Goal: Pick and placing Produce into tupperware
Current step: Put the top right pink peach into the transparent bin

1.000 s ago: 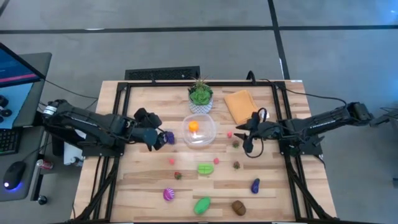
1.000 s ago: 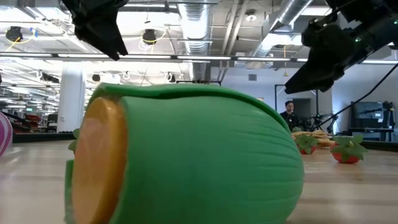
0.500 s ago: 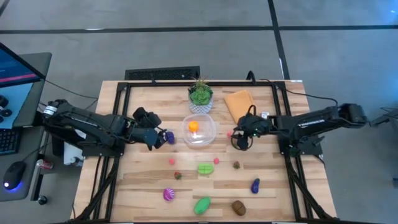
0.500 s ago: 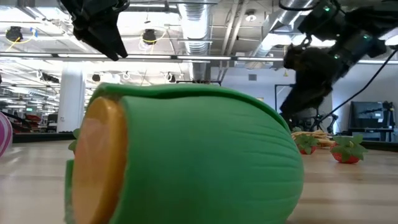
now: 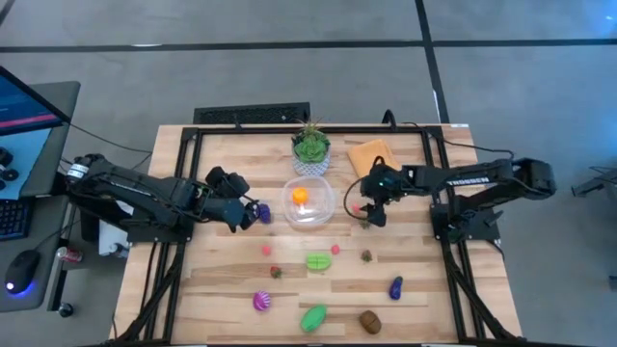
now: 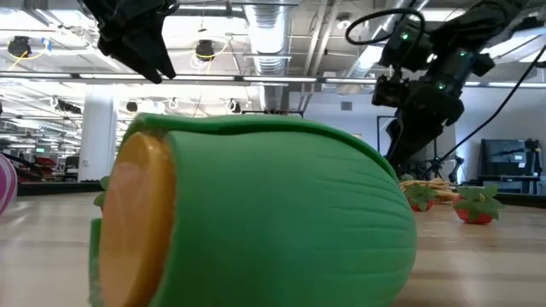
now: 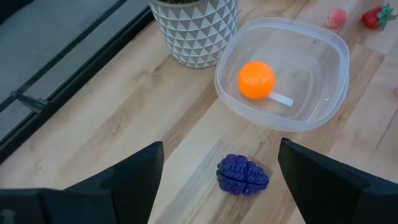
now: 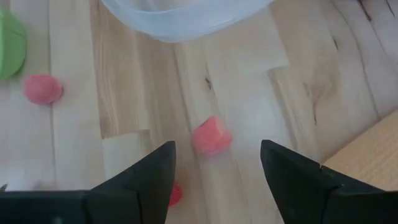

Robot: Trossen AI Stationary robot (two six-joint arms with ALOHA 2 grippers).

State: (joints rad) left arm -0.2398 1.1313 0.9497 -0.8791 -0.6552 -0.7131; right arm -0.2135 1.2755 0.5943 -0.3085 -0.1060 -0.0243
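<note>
I've got the right gripper point(image 5: 367, 214) reached in low over the table just right of the tupperware point(image 5: 329, 191), fingers spread with a pink piece point(image 8: 211, 137) lying between them, untouched, while the left gripper point(image 7: 221, 167) hangs spread wide over the purple piece point(image 7: 242, 175) on the tub's left side. Since a second ago the right arm has tilted and lowered beside the tub and its fingers have parted; the left hasn't budged. Inside the tupperware sits one orange ball point(image 7: 255, 79), the rest of the produce point(image 5: 319, 260) scattered on the boards nearer the front edge.

Robotics lab, exposed ceiling ducts point(image 6: 264, 34), concrete floor point(image 5: 289, 67), monitor point(image 5: 24, 101), wood bench point(image 5: 231, 280) w/ arm rig
</note>
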